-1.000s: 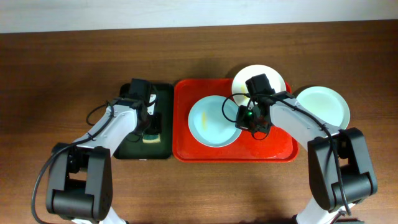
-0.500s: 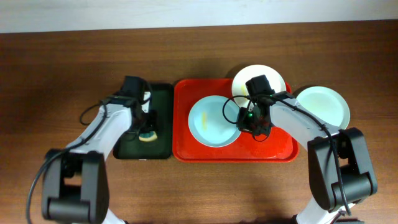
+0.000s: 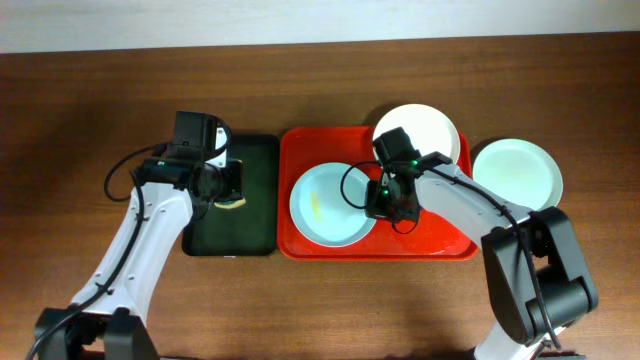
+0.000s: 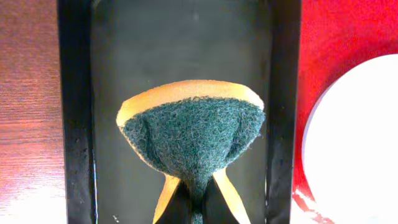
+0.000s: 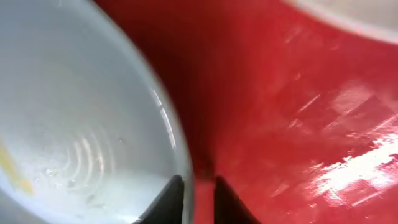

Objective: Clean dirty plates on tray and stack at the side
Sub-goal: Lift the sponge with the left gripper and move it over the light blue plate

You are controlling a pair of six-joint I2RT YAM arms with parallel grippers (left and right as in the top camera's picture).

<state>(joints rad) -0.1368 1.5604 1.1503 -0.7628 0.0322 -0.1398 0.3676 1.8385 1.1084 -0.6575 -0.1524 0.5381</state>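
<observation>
No legible text anywhere, no labels, brands, numbers or signs on the red tray [image 3: 440,238], the plates [image 3: 322,208], the dark green tray [image 3: 257,165]

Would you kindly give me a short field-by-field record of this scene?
left gripper: shut on sponge, over green tray
right gripper: slightly open around rim of smeared plate on red tray
white plate: at red tray's far right corner, overlapping its rim
side plate: on table, right of red tray
</observation>
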